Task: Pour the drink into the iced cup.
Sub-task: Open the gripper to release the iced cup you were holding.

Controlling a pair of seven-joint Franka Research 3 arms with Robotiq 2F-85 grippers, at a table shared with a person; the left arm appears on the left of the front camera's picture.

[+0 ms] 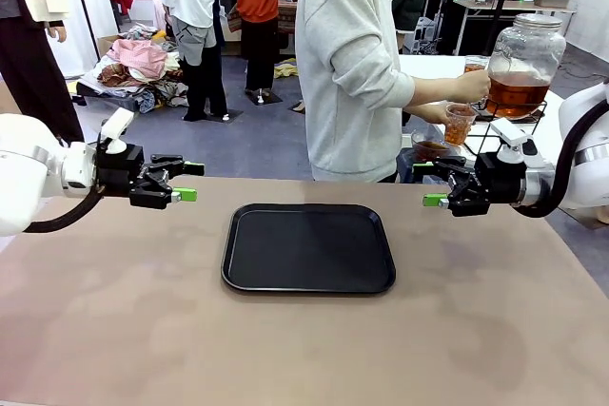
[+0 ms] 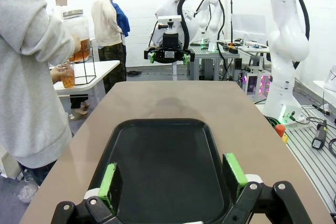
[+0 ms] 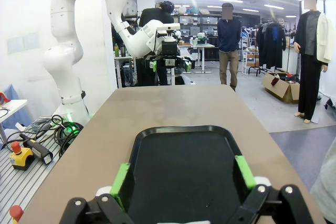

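Note:
The drink [image 1: 460, 127], amber-brown, fills a clear plastic cup that the person holds at the tap of a large glass jar [image 1: 521, 64], beyond the table's far right corner. In the left wrist view that cup [image 2: 68, 76] shows at the left. The iced cup is in view. My left gripper [image 1: 187, 181] hovers open over the table's left side, facing the black tray [image 1: 309, 247]. My right gripper [image 1: 430, 183] hovers open at the right, facing it too. Both hold nothing. Each wrist view shows its own open gripper [image 2: 170, 177] [image 3: 182, 179] above the tray's near rim.
The person in a grey sweatshirt [image 1: 347, 64] stands at the far edge, turned toward the jar on its wire stand. A small clear container [image 1: 430, 147] with brown liquid sits below the cup. Brown tabletop lies bare around the tray. Other people stand farther back.

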